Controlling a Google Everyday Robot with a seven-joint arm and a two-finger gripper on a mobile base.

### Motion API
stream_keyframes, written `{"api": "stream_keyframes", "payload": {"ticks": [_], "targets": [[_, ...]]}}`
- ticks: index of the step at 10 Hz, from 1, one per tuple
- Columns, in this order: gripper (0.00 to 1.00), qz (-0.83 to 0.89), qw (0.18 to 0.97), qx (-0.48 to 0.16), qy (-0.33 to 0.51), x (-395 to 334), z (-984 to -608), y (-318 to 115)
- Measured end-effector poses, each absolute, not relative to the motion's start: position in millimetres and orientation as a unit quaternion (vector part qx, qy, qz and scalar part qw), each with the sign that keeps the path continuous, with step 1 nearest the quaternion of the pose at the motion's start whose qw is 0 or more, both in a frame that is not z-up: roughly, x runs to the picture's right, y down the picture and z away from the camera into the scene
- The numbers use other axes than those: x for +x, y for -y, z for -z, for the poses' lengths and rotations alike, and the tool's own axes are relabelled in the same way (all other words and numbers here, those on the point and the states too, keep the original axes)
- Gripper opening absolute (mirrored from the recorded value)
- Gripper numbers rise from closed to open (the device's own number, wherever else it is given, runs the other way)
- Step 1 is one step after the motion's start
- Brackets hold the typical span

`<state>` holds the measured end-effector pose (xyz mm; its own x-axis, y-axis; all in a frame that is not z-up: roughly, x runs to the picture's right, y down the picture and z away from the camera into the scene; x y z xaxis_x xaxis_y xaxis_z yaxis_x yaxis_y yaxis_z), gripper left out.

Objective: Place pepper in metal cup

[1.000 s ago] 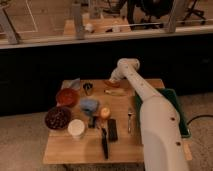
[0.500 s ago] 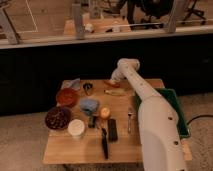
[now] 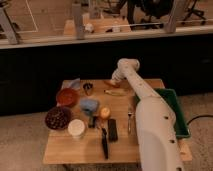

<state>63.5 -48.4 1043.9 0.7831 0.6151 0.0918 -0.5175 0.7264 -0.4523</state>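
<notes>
The pepper [image 3: 111,83], small and red-orange, lies at the back of the wooden table [image 3: 75,150], right of centre. My gripper [image 3: 114,80] is at the end of the white arm [image 3: 145,110], down at the pepper and partly covering it. The metal cup [image 3: 88,88], small and dark, stands upright on the table to the left of the pepper, a short way from the gripper.
A pale yellow elongated item [image 3: 116,92] lies just in front of the pepper. A red bowl [image 3: 66,96], a dark bowl [image 3: 57,118], a white cup [image 3: 76,128], a blue object [image 3: 90,105], an orange fruit [image 3: 105,112], black utensils [image 3: 104,142] and a fork [image 3: 129,117] fill the table. A green bin [image 3: 175,112] sits at the right.
</notes>
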Motion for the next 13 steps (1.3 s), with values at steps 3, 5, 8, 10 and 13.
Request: {"api": "stream_keyframes", "payload": {"ticks": [3, 5, 8, 10, 13], "targets": [[0.66, -0.308, 0.920, -0.211, 0.115, 63.8, -1048.1, 44.6], [0.66, -0.309, 0.919, -0.215, 0.113, 64.9, -1050.5, 41.9], [0.66, -0.310, 0.919, -0.219, 0.109, 66.2, -1053.5, 38.5], [0.66, -0.311, 0.918, -0.222, 0.104, 68.1, -1056.4, 36.7], [0.45, -0.310, 0.918, -0.225, 0.099, 69.1, -1060.2, 34.5]]}}
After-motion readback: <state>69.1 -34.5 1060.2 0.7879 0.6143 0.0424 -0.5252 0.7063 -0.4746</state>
